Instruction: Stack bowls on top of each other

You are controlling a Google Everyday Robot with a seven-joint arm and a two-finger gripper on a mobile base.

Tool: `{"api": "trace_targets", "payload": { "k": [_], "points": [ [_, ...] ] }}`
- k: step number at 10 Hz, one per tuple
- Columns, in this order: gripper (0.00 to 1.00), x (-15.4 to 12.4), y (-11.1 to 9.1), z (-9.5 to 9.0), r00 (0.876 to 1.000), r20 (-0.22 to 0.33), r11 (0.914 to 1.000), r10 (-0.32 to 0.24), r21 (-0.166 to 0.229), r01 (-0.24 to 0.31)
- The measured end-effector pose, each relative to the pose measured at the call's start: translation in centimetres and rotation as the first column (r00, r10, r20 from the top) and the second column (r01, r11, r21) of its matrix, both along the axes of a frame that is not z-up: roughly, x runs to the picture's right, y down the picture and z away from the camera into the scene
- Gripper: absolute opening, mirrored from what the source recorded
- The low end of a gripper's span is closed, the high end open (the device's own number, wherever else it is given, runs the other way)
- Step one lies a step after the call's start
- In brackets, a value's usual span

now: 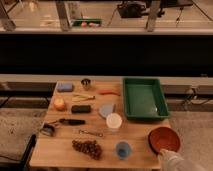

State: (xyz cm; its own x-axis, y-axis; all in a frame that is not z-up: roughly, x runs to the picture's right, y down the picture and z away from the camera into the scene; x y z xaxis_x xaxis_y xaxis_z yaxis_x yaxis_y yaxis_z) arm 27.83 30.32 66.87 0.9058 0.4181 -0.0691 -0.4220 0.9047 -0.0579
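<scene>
A round, shallow reddish-brown bowl (164, 139) sits at the front right corner of the wooden table (60, 150). My gripper (167, 156), pale and seen only in part at the bottom right edge, is just in front of the bowl's near rim. A small grey-blue dish-like thing (106, 110) lies near the table's middle; I cannot tell whether it is a bowl. No other bowl is plain to see.
A green rectangular tray (144, 97) is at the back right. A white cup (114, 121) and a blue cup (122, 149) stand left of the bowl. Grapes (87, 147), a black-handled tool (70, 121), an orange fruit (60, 103), a blue sponge (64, 87) and a metal cup (86, 83) fill the left half.
</scene>
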Motion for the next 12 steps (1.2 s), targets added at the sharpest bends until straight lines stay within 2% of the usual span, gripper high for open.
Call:
{"api": "trace_targets", "payload": {
  "k": [2,3,5,6,8,12],
  "points": [
    [0.29,0.1,-0.03,-0.1,1.0,-0.003,0.9999,0.01,0.002,-0.01],
    [0.42,0.02,-0.15,-0.15,1.0,-0.003,0.9999,0.013,0.006,-0.013],
    [0.58,-0.13,-0.31,-0.22,1.0,-0.001,0.9998,0.013,0.012,-0.013],
    [0.72,-0.25,-0.39,-0.25,1.0,0.001,0.9998,0.014,0.015,-0.014],
    [0.8,-0.33,-0.46,-0.24,1.0,0.002,0.9997,0.014,0.018,-0.014],
    [0.8,-0.38,-0.55,-0.31,1.0,0.003,0.9995,0.019,0.024,-0.019]
  ]
}}
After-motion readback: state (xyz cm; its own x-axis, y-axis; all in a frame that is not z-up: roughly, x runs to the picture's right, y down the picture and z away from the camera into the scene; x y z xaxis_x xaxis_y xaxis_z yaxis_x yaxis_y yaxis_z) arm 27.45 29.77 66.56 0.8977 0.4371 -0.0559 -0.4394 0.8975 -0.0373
